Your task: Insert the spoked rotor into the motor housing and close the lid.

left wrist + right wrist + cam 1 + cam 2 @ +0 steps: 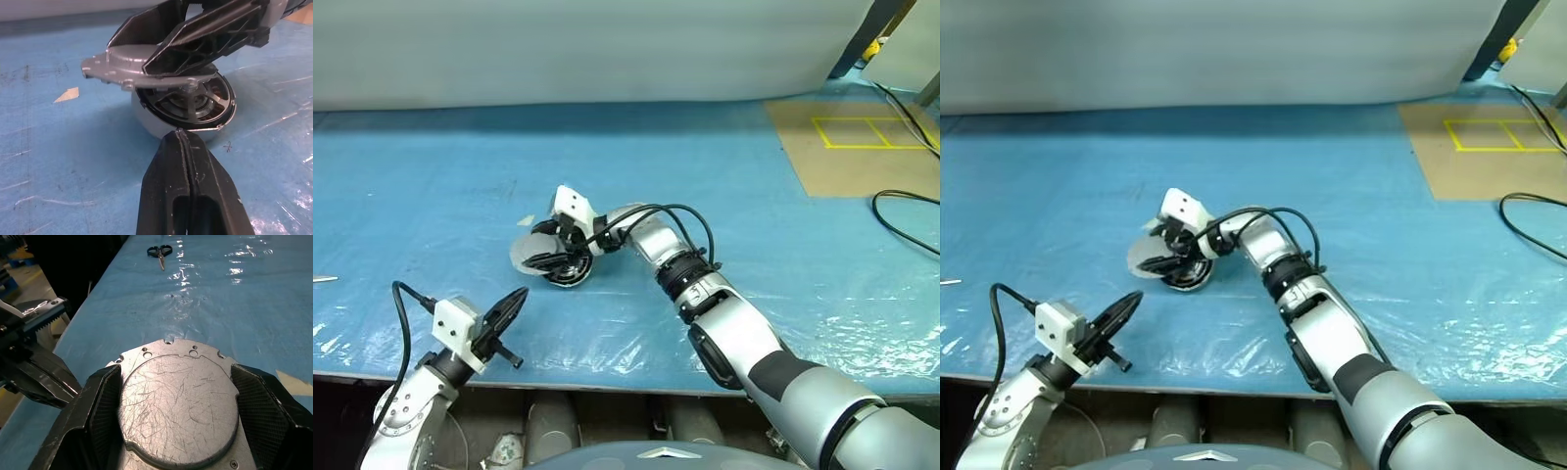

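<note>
Right end effector (551, 247) holds the lid (179, 404) over the motor housing (161, 128).
Fingers wide on both lid edges; the flat lid is tilted, plain grey back up, above the spoked rotor (191, 102) in the housing on the blue surface (431, 206). Left end effector (514, 302) is closed, empty, pointing toward the housing.

Even, bright overhead light falls on the blue plastic table sheet (460, 196), which throws white glare along its wrinkled near edge and far stretch (strongest in the right wrist view). Shadows are soft and short. The scratched grey metal lid (178, 406) is sharp; the backgrounds blur slightly.
</note>
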